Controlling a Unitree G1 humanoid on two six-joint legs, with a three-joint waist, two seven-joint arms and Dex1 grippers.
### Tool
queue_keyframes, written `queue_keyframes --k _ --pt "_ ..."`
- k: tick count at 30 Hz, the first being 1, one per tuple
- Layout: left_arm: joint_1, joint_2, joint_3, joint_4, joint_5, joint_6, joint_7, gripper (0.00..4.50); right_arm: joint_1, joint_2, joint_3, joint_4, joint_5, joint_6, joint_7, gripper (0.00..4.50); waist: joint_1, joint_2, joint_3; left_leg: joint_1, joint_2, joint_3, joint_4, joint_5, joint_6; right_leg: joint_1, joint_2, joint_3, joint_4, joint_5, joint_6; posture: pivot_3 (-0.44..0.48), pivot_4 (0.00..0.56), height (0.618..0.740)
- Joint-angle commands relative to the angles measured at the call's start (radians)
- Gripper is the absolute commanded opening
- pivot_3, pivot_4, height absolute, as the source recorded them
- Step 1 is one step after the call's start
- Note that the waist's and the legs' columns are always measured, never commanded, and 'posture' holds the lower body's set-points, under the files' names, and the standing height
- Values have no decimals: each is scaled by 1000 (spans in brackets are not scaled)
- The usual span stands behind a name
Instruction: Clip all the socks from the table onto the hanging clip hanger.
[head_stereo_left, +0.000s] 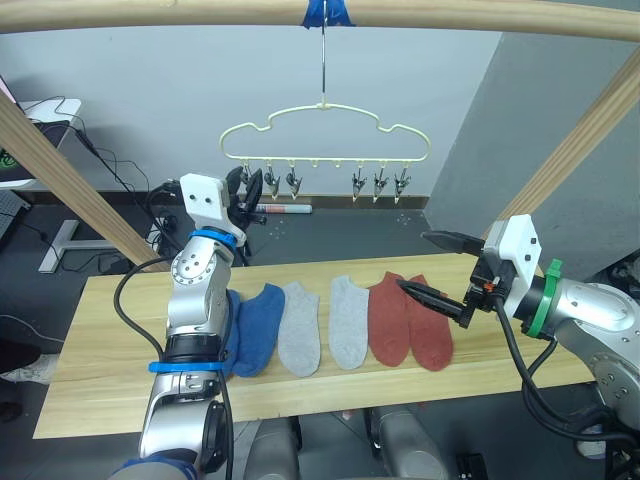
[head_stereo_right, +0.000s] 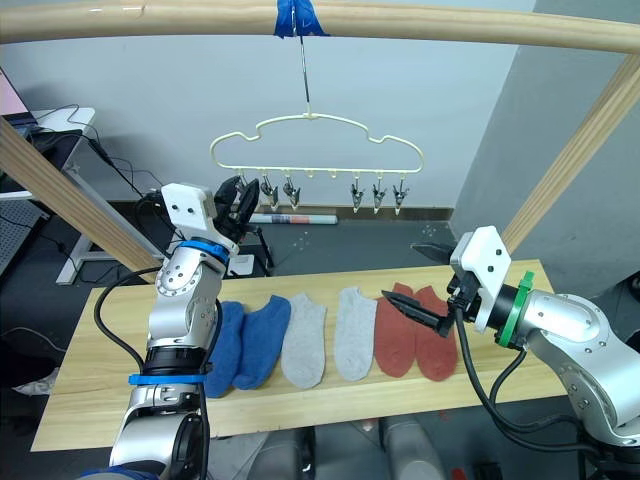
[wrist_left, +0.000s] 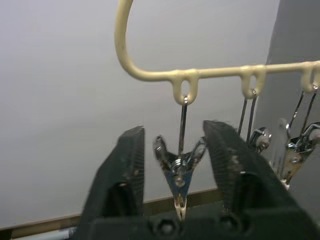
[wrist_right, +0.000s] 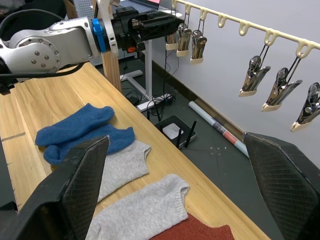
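The left gripper (wrist_left: 180, 165) holds its jaws open around the leftmost clip (wrist_left: 179, 172) of the clip hanger (head_stereo_left: 325, 132). Six socks (head_stereo_left: 300, 325) (blue, grey, red) lie on the wooden bench (head_stereo_left: 100, 375). The right gripper (head_stereo_left: 437, 270) hovers open over the red pair; grey walls stand behind.
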Motion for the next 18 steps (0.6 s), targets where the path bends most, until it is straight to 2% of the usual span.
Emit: queue_keyframes --k 1,6,8,12,18 --pt "-12 14 -1 -7 5 -26 -12 669 -9 3 -2 -33 9 -10 -2 4500 0 0 0 0 0 0 0 0 0 0 0 0 0 0 0 -253 273 740" --pt "-5 15 0 -21 5 -22 -13 10 -5 6 2 -30 4 -11 -6 4500 0 0 0 0 0 0 0 0 0 -1 0 0 0 0 0 -250 270 740" --pt "4 19 2 -42 4 -12 -12 10 11 7 11 -19 -16 -15 -12 4500 -1 0 0 0 0 0 0 0 0 -1 0 0 0 0 0 -247 268 740" --pt "36 35 0 -109 -1 25 -15 10 97 7 79 84 -181 -33 -92 4500 -1 0 0 -1 0 0 -1 0 0 -1 0 0 0 0 0 -235 270 740" --pt "77 61 -13 -202 -9 93 -34 10 126 165 159 351 -389 -108 -284 4500 -1 0 0 -4 1 1 0 0 0 -6 0 1 2 0 0 -219 279 740"
